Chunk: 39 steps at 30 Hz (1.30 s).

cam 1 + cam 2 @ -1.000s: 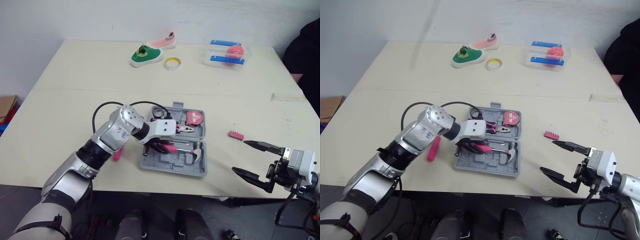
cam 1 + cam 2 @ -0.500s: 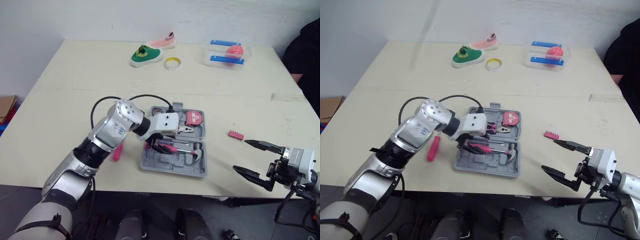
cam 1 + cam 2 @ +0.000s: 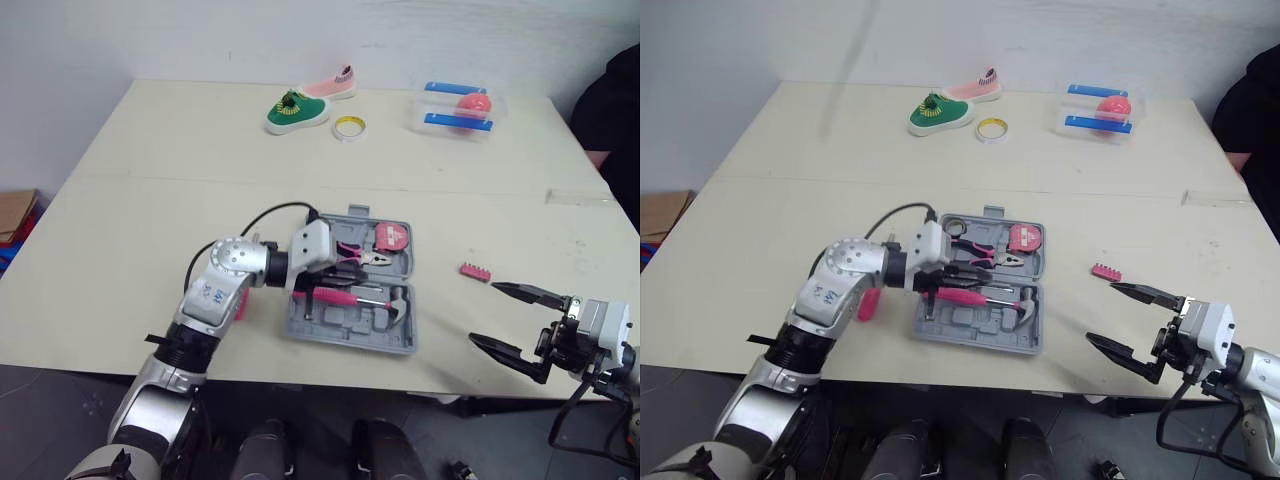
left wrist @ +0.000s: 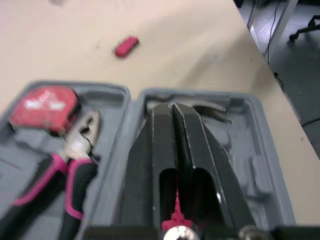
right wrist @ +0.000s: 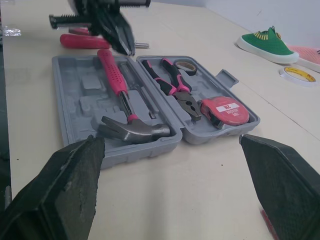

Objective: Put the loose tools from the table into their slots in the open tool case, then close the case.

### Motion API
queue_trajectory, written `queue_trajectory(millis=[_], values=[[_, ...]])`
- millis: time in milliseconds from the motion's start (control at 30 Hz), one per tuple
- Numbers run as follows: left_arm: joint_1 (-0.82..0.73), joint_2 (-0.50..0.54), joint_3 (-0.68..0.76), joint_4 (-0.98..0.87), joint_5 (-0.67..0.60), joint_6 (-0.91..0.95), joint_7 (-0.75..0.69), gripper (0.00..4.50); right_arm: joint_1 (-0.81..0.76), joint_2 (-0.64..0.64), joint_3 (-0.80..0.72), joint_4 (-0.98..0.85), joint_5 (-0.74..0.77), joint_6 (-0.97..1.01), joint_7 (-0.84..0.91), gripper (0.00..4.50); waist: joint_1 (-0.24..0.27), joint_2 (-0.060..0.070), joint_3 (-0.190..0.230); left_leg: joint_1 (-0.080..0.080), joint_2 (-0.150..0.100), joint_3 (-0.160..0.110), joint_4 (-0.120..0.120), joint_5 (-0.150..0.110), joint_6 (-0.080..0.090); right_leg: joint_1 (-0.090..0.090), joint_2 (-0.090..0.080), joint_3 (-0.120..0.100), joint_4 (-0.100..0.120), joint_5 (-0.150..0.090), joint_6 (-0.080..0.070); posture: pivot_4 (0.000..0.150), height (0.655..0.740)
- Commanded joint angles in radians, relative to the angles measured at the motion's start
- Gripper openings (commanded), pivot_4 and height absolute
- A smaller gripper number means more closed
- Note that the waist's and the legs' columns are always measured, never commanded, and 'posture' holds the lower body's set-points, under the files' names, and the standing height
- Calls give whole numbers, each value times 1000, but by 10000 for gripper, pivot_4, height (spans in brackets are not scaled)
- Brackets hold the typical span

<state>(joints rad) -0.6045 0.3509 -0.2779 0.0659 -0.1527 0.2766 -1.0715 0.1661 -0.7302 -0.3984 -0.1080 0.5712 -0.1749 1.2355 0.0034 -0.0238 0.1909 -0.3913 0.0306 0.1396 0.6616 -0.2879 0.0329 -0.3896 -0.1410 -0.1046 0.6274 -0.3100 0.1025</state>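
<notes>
Honestly, spotted the left gripper [image 4: 172, 107] pinched shut over the hammer [image 5: 122, 102] in the open tool case [image 3: 350, 340], and the right gripper [image 3: 485, 313] spread wide, empty, by the table's [image 3: 150, 200] front right corner.

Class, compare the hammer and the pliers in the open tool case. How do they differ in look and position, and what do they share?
The hammer has one straight pink handle and a grey head. The pliers have two black-and-pink handles.
The hammer lies in the half of the case nearer the robot. The pliers lie in the far half, beside the red tape measure.
Both lie flat in slots of the open grey case.
</notes>
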Motion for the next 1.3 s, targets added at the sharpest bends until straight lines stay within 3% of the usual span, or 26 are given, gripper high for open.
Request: queue_trajectory(millis=[33, 167, 500, 767, 1000, 1167, 1300], values=[[10, -9, -9, 15, 25, -4, 51, 183, 2, -11, -24, -29, 13, -3, 0, 45000, 1, 0, 0, 0, 0, 0, 0, 0, 0, 0, 0, 0, 0, 0, 0, 1500, 7400], [28, -3, -48, 62, 90, -57, 91, 183, 3, -13, -24, -32, 15, 1, 0, 45000, 2, 0, 0, 0, 0, 0, 0, 0, 0, 0, 0, 0, 0, 0, 0, 1500, 7400], [22, 14, -111, 76, 124, 127, 84, 183, -7, -7, -13, -29, 7, -1, -7, 45000, 3, 3, -2, 3, 0, -1, 0, -2, 0, 4, -1, -1, -1, 0, 0, 1500, 7400], [-1, 26, -214, 147, 174, 291, 77, 183, 7, 2, -15, -31, 6, -6, -12, 45000, 12, 8, -10, 6, 0, -10, 0, -5, -3, 15, -1, -1, -7, 0, 0, 1500, 7400], [-16, 48, -359, 224, 250, 328, 46, 183, 14, 6, -13, -16, 5, -22, 1, 45000, 20, 12, -31, 9, 1, -10, 0, -9, 3, 18, -1, -1, -8, 0, -1, 1500, 7400], [1, 27, -360, 268, 264, 305, 94, 183, 7, 13, -2, -10, 1, -28, 3, 45000, 20, 14, -45, 28, 2, -12, -11, -14, -1, 37, 0, -2, -22, -1, -2, 1500, 7400], [17, 5, -269, 243, 205, 225, 132, 183, -4, 13, 1, 6, -2, -38, 9, 45000, 20, 18, -48, 40, 2, -19, -17, -15, -3, 48, 2, -3, -32, -5, -8, 1500, 7400]])
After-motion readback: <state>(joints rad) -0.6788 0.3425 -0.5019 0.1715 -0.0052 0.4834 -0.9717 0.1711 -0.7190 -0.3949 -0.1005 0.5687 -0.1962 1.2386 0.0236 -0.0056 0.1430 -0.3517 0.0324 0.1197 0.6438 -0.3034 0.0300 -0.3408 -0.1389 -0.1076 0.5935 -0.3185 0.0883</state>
